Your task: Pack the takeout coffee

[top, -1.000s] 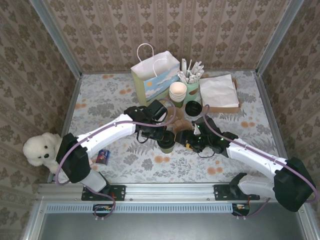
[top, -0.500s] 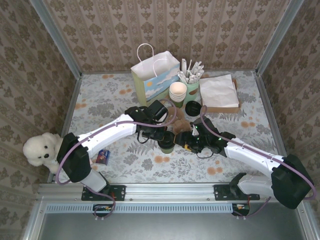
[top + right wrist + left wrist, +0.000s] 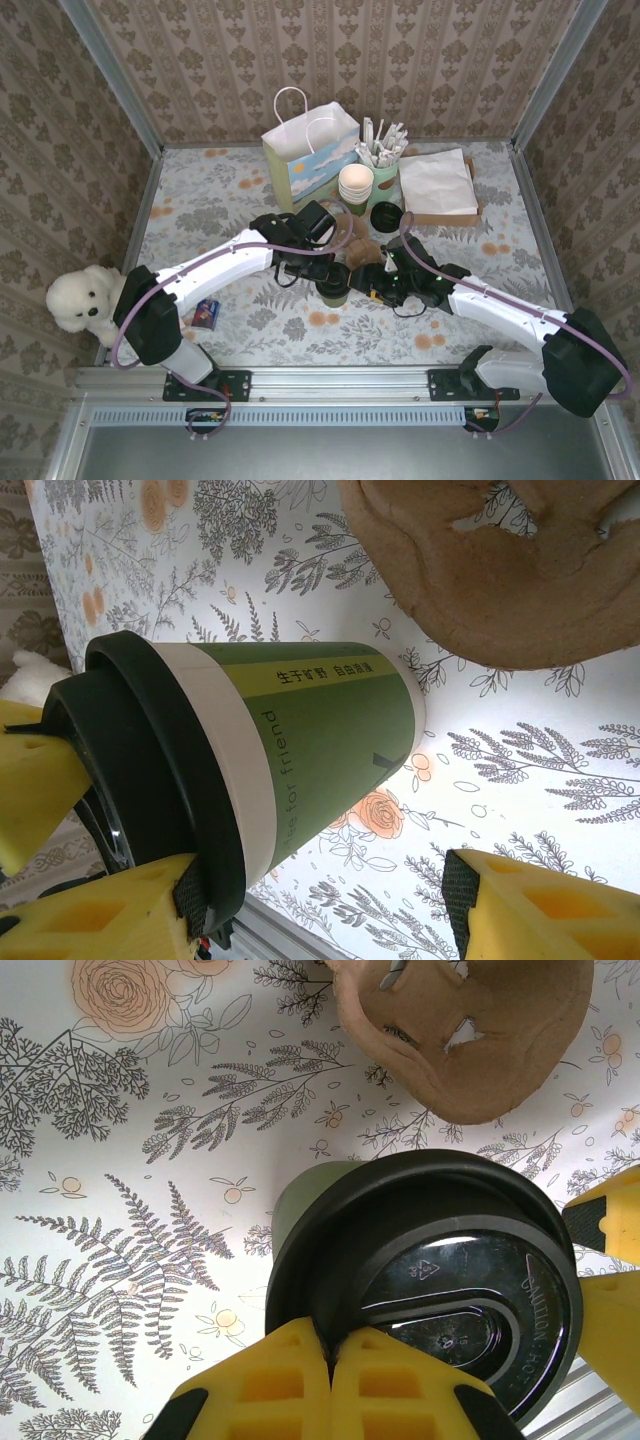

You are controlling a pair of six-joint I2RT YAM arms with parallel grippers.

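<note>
A green paper coffee cup [image 3: 335,290] with a black lid [image 3: 440,1260] stands upright at the table's middle. My left gripper [image 3: 330,1345] is shut on the lid's rim from above. The cup's green wall [image 3: 320,720] lies beyond the fingertips of my open right gripper [image 3: 325,890]. One of its pads [image 3: 195,905] touches the lid's edge, while the other finger [image 3: 520,905] stands well apart from the cup. A brown moulded-pulp carrier [image 3: 362,252] lies just behind the cup, and the carrier [image 3: 500,570] is also close by in the right wrist view.
At the back stand a white paper bag [image 3: 308,150], a stack of cream cups [image 3: 355,183], a green cup of white sticks [image 3: 384,160] and a box of napkins [image 3: 438,185]. A loose black lid [image 3: 386,215] lies nearby. A teddy bear [image 3: 78,298] and a small can [image 3: 207,313] sit at the left.
My right gripper has closed a little. The left gripper and the cup have stayed where they were.
</note>
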